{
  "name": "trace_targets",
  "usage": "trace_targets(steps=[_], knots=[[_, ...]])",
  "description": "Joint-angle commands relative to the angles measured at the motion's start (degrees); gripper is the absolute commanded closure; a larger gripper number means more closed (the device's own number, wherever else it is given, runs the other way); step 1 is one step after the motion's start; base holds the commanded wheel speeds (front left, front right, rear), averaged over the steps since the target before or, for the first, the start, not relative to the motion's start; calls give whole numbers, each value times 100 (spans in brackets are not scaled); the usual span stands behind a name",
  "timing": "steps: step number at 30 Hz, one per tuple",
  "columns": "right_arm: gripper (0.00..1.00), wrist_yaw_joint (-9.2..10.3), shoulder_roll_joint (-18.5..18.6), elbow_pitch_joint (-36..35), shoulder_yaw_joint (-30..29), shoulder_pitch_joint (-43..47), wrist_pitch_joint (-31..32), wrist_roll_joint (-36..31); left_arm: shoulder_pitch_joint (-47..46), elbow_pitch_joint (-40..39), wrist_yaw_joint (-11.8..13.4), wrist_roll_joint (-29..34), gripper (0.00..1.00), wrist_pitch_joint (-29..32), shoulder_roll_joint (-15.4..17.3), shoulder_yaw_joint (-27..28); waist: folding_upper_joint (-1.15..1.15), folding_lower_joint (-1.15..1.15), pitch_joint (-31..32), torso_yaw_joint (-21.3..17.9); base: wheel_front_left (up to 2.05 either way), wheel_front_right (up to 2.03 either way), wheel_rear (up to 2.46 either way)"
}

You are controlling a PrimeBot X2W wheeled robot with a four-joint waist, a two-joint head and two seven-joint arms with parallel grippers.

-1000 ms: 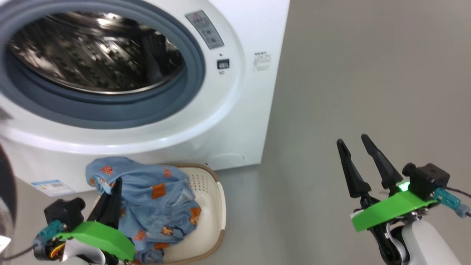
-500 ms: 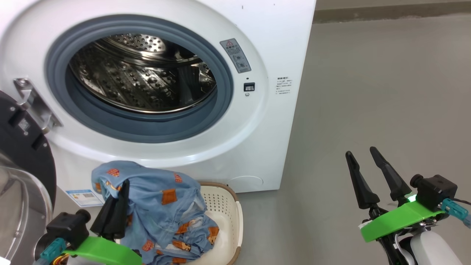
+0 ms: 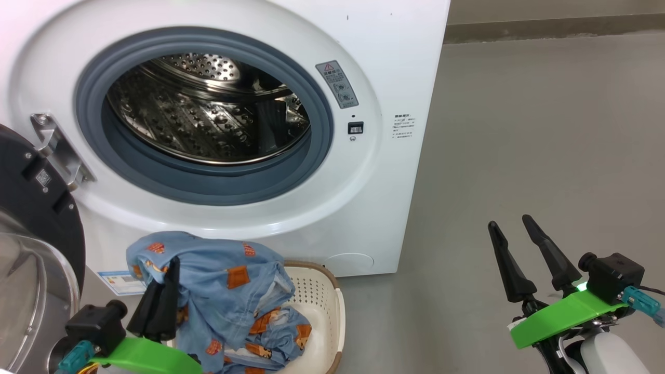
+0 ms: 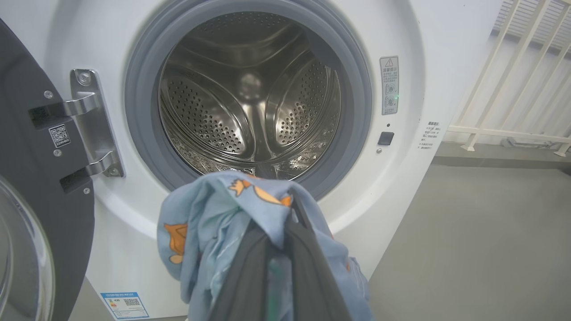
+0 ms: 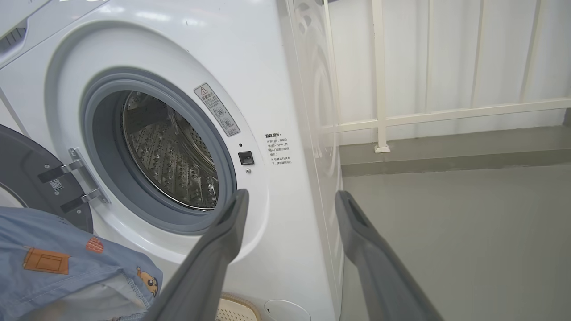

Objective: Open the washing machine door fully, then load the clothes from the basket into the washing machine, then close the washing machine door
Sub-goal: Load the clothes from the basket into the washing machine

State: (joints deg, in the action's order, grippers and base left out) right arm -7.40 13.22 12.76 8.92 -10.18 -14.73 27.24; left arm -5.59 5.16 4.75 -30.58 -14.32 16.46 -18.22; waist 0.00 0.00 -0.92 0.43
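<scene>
Blue clothes [image 3: 234, 275] clamped in our left gripper [image 3: 172, 265] we should lift clear of the basket [image 3: 318, 291] and push far into the washing machine [image 3: 363, 208], right gripper [image 3: 509, 222] spread empty.

Laundry corner, white front-loading washing machine [image 3: 384, 62] on smooth grey floor [image 3: 545, 156], basket [image 3: 322, 291] at its foot, white railing [image 5: 379, 67] beside

You have a free way into the drum [image 3: 208, 119]: the washing machine [image 3: 405, 62] mouth stands unblocked, ringed by the grey seal [image 3: 218, 184]. At your left, the washing machine door [image 3: 36, 208] and its hinge [image 3: 57, 148] crowd the left pincer [image 3: 173, 265]. The clothes [image 3: 223, 291] bunch low before the mouth, above the basket [image 3: 322, 311]. Open floor [image 3: 545, 156] surrounds the right pincer [image 3: 509, 222].
</scene>
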Motion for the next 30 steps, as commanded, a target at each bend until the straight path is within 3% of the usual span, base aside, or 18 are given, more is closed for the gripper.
trace_targets(steps=[1, 18, 30], knots=[[0, -9, 86, -123, 140, 4, -27, 4, -253, -115, -19, -32, 100, -67, 107, 240, 0, 0, -15, -10, 0, 0, 0], [0, -9, 121, -208, 290, -216, -27, -32, -1992, 507, -124, 121, 100, -67, 173, 420, 0, 0, -628, -310, 0, 0, 0], [0, -9, -22, -421, 306, -657, -27, -159, -3913, 2587, -702, 139, 100, -64, 138, 352, 0, 0, -1940, -897, 0, 0, 0]])
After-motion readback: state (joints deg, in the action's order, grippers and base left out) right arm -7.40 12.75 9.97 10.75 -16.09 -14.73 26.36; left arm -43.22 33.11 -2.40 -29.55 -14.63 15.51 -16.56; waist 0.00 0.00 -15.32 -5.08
